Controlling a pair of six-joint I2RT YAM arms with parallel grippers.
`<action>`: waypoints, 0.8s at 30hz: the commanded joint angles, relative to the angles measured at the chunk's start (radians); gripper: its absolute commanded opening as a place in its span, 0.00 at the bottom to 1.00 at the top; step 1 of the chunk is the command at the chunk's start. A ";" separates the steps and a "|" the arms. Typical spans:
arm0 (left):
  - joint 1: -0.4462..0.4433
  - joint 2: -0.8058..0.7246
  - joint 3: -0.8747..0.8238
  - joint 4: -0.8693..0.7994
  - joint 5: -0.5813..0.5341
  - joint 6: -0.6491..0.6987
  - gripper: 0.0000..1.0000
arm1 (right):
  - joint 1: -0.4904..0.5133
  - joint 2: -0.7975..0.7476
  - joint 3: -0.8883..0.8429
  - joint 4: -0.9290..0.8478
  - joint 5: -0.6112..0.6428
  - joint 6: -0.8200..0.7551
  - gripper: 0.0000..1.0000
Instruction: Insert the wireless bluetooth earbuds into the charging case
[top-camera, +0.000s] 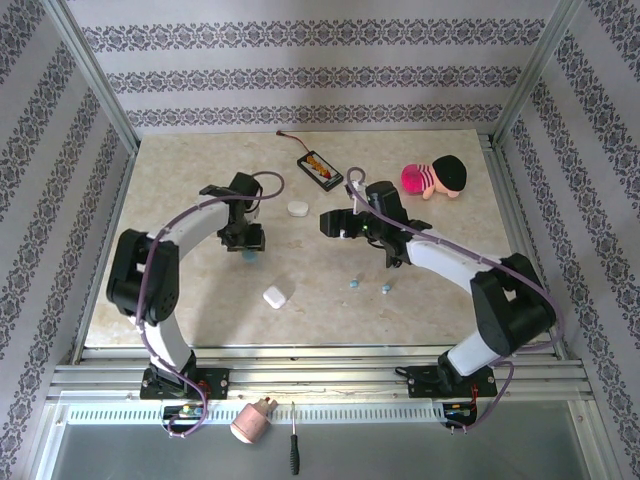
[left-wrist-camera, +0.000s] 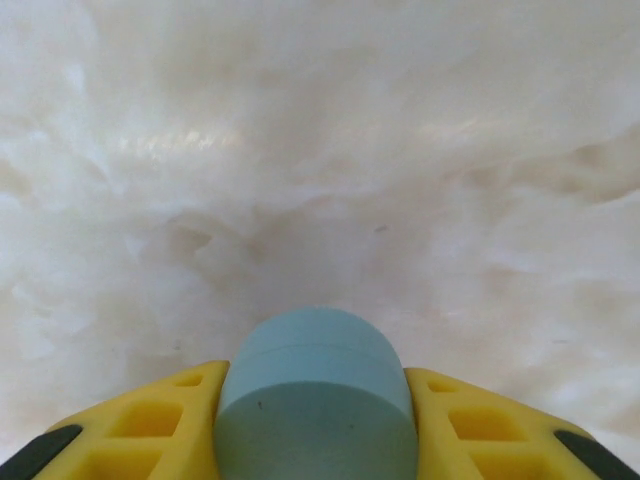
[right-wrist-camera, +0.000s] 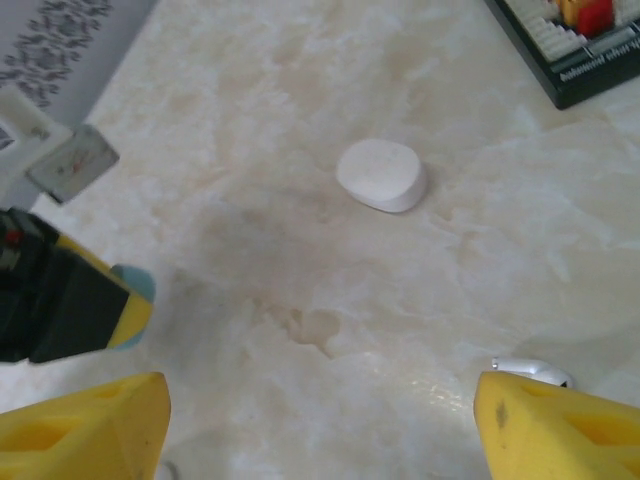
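Charging case (left-wrist-camera: 315, 395) in left hand (left-wrist-camera: 318, 425)

The marbled table (top-camera: 180, 290) bears 2 white cases (top-camera: 297, 208), 2 light-blue earbuds (top-camera: 352, 284), a black box (top-camera: 321, 169); a doll (top-camera: 436, 178) too.

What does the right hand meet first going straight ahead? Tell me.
Most likely the white case, lying shut on the table straight ahead of the open right hand. Depth is unclear, so bare table may come first.

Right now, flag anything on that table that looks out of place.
A plush doll lies at the back right, unrelated to an earbud job. Two light-blue earbuds lie loose mid-table, outside any case.
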 joint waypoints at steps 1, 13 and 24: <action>-0.015 -0.064 -0.014 0.175 0.128 -0.172 0.34 | 0.018 -0.075 -0.052 0.129 -0.075 -0.033 0.80; -0.039 -0.177 -0.165 0.665 0.348 -0.691 0.31 | 0.108 -0.016 -0.088 0.422 -0.112 0.078 0.77; -0.064 -0.192 -0.181 0.742 0.381 -0.781 0.30 | 0.164 0.143 -0.003 0.490 -0.110 0.097 0.65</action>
